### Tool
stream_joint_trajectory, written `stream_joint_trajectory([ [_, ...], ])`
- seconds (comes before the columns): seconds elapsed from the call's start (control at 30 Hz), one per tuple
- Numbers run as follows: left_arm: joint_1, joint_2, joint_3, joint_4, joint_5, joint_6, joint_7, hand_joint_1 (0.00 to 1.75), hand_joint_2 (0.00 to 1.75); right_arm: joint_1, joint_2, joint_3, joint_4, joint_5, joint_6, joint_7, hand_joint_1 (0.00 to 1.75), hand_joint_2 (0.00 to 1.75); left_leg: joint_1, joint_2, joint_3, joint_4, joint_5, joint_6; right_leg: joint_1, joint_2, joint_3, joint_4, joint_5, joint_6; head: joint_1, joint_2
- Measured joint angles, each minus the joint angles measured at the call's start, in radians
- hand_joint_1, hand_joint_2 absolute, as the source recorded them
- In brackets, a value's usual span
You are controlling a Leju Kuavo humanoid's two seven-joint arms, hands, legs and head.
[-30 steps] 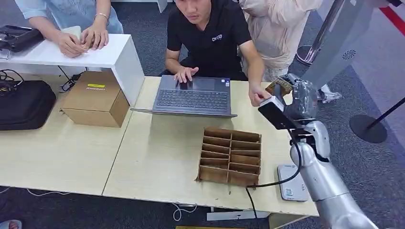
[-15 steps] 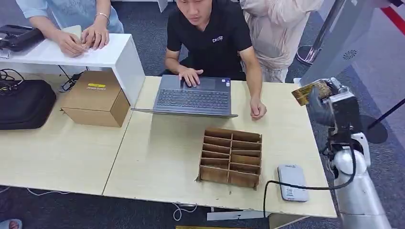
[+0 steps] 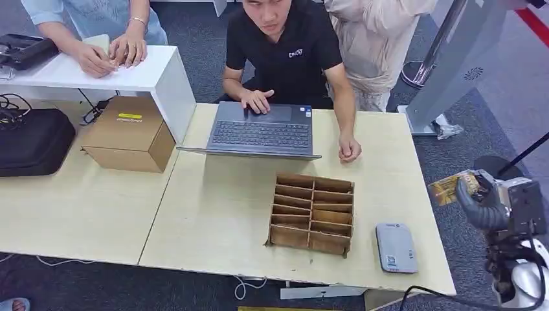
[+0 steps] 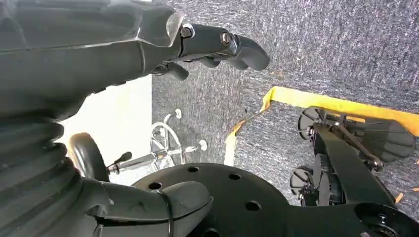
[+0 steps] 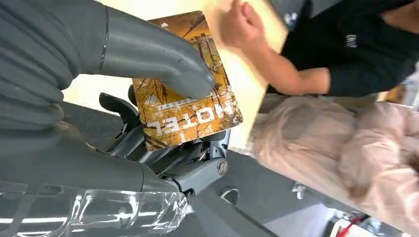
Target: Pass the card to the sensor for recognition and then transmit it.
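My right hand point(image 3: 482, 202) hangs past the table's right edge, over the carpet, and pinches a yellow-brown hotel card point(image 3: 448, 188). The right wrist view shows the card point(image 5: 188, 94) close up, with the grey thumb point(image 5: 148, 54) pressed on its printed face and darker fingers behind it. The grey card sensor point(image 3: 395, 247) lies flat on the table near the front right corner, to the left of and below the held card. My left hand point(image 4: 217, 47) hangs low beside my body with its fingers curled and nothing in them.
A cardboard divider tray point(image 3: 313, 212) stands left of the sensor. A person in a black shirt rests one hand point(image 3: 349, 148) on the table behind an open laptop point(image 3: 260, 131). A cardboard box point(image 3: 129, 133) and black bag point(image 3: 32, 141) sit at the left.
My right arm has swung from above the table's far right part, out to the right and down toward me, carrying the card past the table edge.
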Motion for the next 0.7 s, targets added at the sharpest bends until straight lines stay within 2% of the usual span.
stream_joint_trajectory([
  [0.17, 0.000, 0.000, 0.000, 0.000, 0.000, -0.003, 0.001, 0.00, 1.75, 0.024, 0.016, 0.013, 0.011, 0.059, 0.013, 0.035, 1.75, 1.75, 0.000, 0.000, 0.000, 0.000, 0.001, 0.000, 0.000, 0.000, 0.000, 0.000, 0.000, 0.000, 0.000, 0.000],
  [0.4, -0.001, -0.001, 0.000, 0.000, -0.002, -0.006, 0.001, 0.00, 1.75, 0.022, 0.051, 0.090, 0.063, 0.107, 0.021, 0.059, 1.75, 1.75, 0.000, 0.000, 0.000, 0.000, 0.001, 0.000, 0.000, 0.000, 0.000, 0.000, 0.000, 0.000, 0.000, 0.000],
  [0.7, -0.002, -0.001, 0.000, 0.000, 0.007, -0.006, 0.006, 0.00, 1.75, -0.026, 0.063, 0.188, 0.184, 0.129, 0.011, 0.053, 1.75, 1.75, 0.000, 0.000, 0.000, 0.000, 0.001, 0.000, 0.000, 0.000, 0.000, 0.000, 0.000, 0.000, 0.000, 0.000],
])
